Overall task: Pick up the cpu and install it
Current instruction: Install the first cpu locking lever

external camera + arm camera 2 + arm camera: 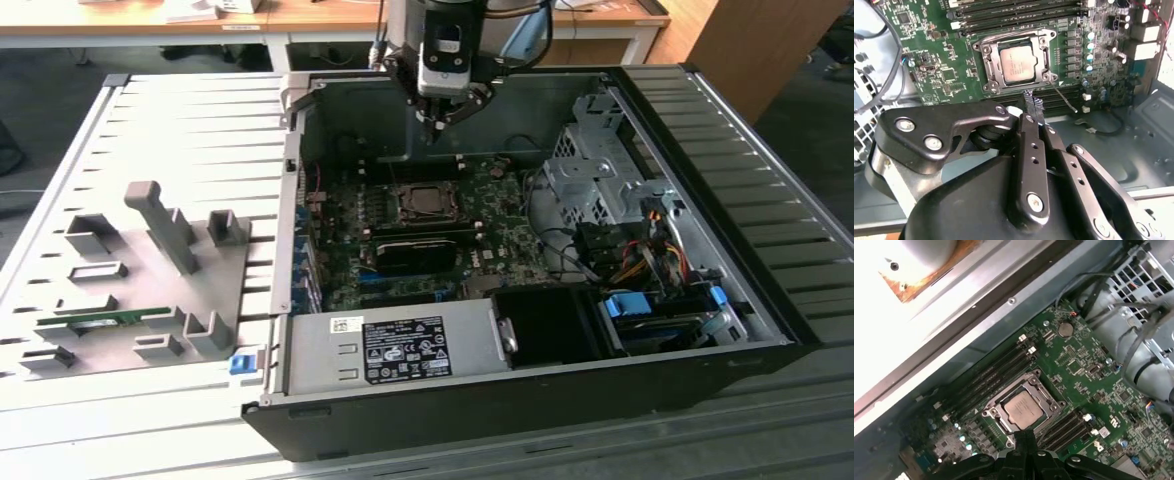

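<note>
The cpu (1017,64) lies flat in the dark socket (988,55) on the green motherboard, its silver-grey top showing in both wrist views (1023,409) and in the exterior view (427,203). A thin metal lever (1063,97) sticks out from one corner of the socket. My gripper (435,121) hangs above the board inside the open computer case, a little toward the case's back wall from the socket. Its two black fingers (1029,107) are pressed together with nothing between them, and their tips (1025,436) are clear of the chip.
Black memory slots (1019,15) flank the socket. A metal drive cage (607,175) with cable bundles sits at the exterior view's right, and a power supply (394,350) at the case front. Left of the case is a grey fixture tray (147,290) holding a green memory stick (100,321).
</note>
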